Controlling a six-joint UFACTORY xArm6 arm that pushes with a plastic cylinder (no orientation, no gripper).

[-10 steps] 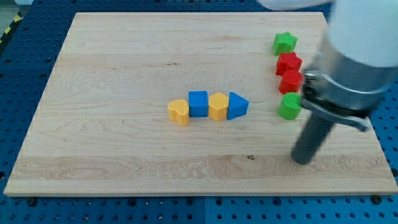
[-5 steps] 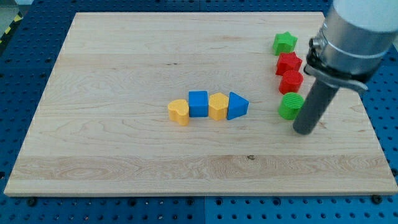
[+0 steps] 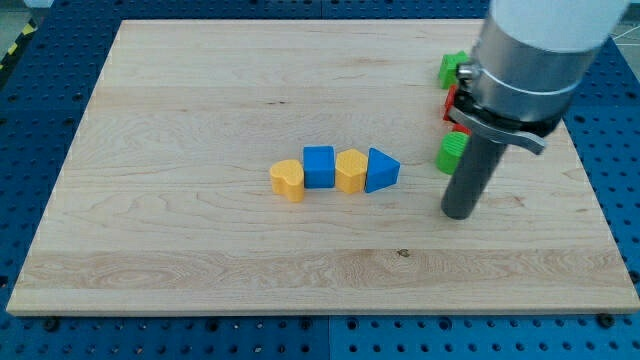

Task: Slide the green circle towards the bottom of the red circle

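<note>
The green circle (image 3: 449, 154) lies at the board's right, partly hidden behind my rod. My tip (image 3: 457, 213) rests on the board just below and slightly right of it, touching or very close to it. The red circle (image 3: 454, 114) is mostly hidden by the arm; only a sliver shows just above the green circle. A red star above it is nearly all hidden. A green star (image 3: 451, 69) shows at the arm's left edge, near the top right.
A row in the board's middle: yellow heart (image 3: 287, 179), blue square (image 3: 318, 166), yellow hexagon-like block (image 3: 351, 170), blue triangle (image 3: 380, 170). The wooden board (image 3: 200, 100) lies on a blue pegboard.
My tip moved up and then left, from the lower right to beside the green circle. The green circle shifted left and a little up. The arm now covers the red blocks.
</note>
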